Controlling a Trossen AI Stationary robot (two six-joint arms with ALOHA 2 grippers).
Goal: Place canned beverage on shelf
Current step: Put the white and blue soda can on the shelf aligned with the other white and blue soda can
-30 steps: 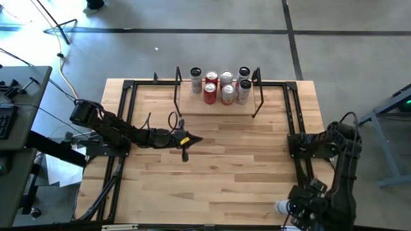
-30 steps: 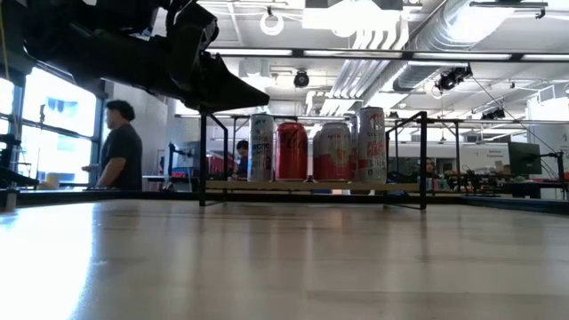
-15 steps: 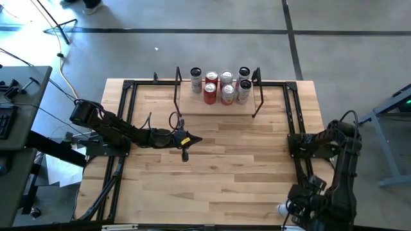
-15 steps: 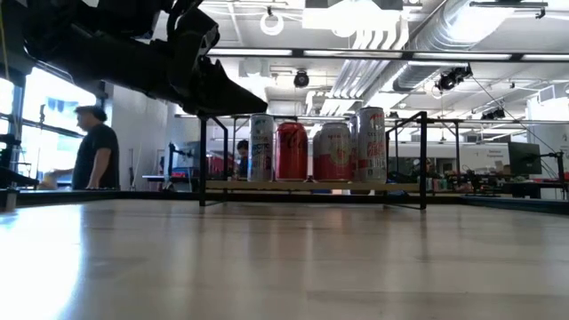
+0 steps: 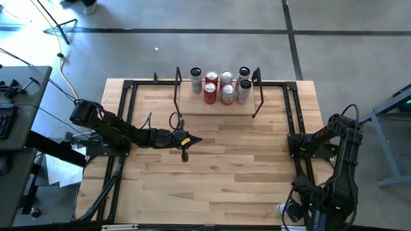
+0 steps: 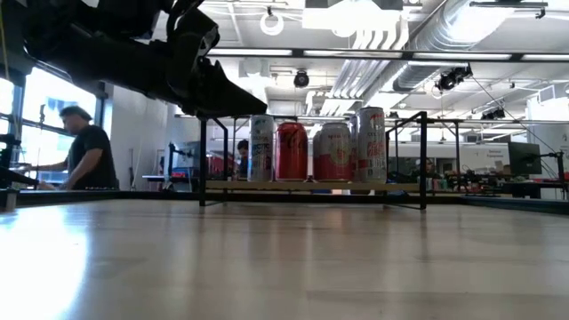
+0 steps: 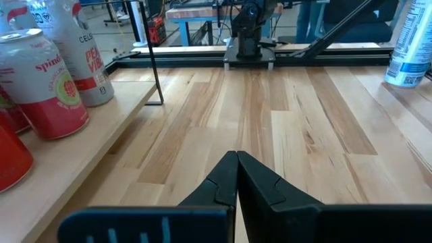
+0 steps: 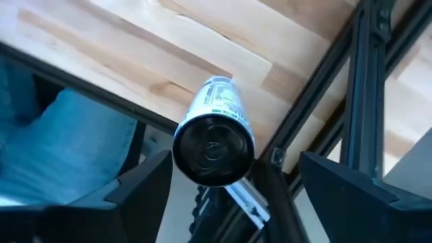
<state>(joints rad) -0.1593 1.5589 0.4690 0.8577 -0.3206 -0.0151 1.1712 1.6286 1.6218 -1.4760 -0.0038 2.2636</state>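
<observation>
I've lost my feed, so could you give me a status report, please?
Left tool shut, mid-table. Right tool open over can at table's near right corner. Shelf has cans.

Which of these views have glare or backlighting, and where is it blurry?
Low view: bright ceiling lights backlight the cans, and the tabletop close to the camera is blurred with sheen. Right wrist view: the fingers are soft dark shapes.

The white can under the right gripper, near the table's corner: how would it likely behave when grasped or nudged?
The white can is tall and slim, so a sideways nudge would probably tip it, and it would then roll. It stands close to the table's edge, so it might fall off. Its smooth round wall may slip unless the open right gripper closes squarely.
</observation>
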